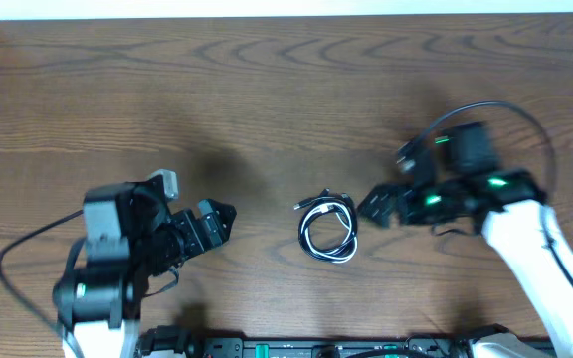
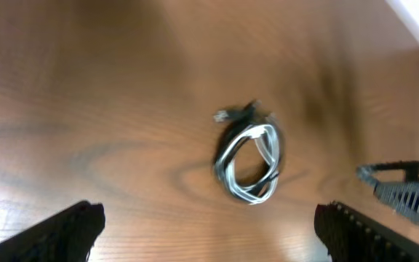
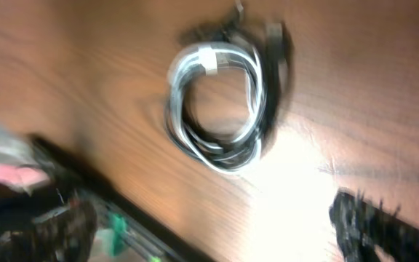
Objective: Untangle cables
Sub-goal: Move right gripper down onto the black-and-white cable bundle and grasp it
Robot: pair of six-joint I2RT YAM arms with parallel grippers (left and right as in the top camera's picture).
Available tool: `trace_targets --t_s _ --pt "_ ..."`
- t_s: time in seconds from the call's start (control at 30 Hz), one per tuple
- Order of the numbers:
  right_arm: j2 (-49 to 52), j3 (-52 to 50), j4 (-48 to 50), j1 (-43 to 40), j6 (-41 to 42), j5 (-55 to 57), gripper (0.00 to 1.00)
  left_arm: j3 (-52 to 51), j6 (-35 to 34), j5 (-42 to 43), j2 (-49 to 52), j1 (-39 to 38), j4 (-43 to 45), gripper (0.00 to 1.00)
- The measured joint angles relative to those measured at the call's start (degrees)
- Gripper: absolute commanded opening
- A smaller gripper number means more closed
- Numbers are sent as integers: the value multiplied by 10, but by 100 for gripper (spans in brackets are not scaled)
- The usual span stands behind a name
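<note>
- Task status: no untangling is judged to have been done. The cables (image 1: 327,227) are seen as one compact coil, with white and black strands looped together and small plug ends gathered at the upper edge of the bundle.
- Cable location: the bundle lies flat on the wooden surface (image 1: 267,89), near the middle of the front half, between the two arms. It is not touched by either arm.
- Work outstanding: as judged from the frames, the whole task is left. The coil has to be grasped, the loops drawn open, and the black and white cords separated.
- Left arm: the left end effector (image 1: 223,221) is held well above the surface to the left of the bundle and is pointed towards it, well apart from it. Its jaws are spread wide and nothing is held. In the left wrist view the cables (image 2: 250,161) are framed between the two fingers (image 2: 60,231).
- Right arm: the right end effector (image 1: 370,207) is positioned just beside the right edge of the coil, closer than the left one. Its jaws are likewise spread wide and empty. The right wrist view is blurred, but the cables (image 3: 220,109) are seen ahead of the fingers and clear of them.
</note>
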Motion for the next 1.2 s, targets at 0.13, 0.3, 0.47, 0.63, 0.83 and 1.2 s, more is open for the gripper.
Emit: trace_targets --t_s 0.13,0.3,0.47,0.63,0.83,1.2 --pt "47 28 -50 94 -3 127 99 48 32 -20 81 0 -70 98" --pt "63 32 1 133 -3 170 99 86 85 -11 98 0 -92 98" --pt "63 29 165 137 34 117 99 87 126 32 92 0 -91 98" --pt "72 6 186 154 116 114 99 87 139 50 92 0 -90 98" --pt "78 -3 112 155 96 136 82 87 141 52 92 0 -91 98" --pt "90 -76 146 156 162 200 80 87 144 43 92 0 -84 89"
